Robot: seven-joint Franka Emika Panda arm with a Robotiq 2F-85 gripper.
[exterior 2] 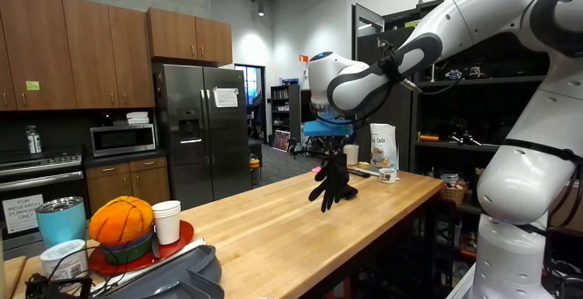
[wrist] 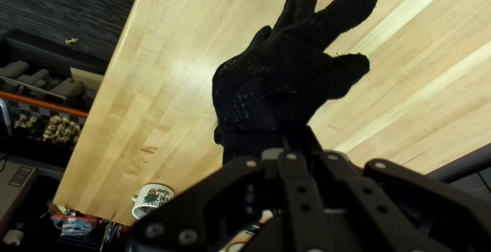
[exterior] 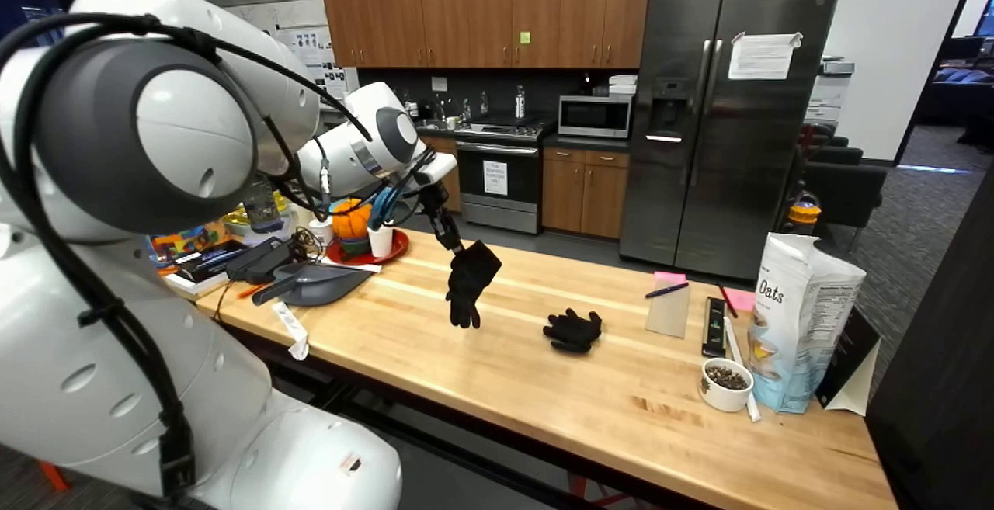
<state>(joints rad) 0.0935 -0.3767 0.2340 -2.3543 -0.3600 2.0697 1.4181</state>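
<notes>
Long, light wooden surface [exterior: 512, 370]
On it: black glove [exterior: 572, 331], white mug [exterior: 724, 399], oats bag [exterior: 800, 331], red plate [exterior 2: 187, 233], grey dustpan [exterior: 330, 285].

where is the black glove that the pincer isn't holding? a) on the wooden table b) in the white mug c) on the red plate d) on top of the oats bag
a, since one black glove lies on the wooden table, while the pincer grips the other glove by its cuff.
</notes>
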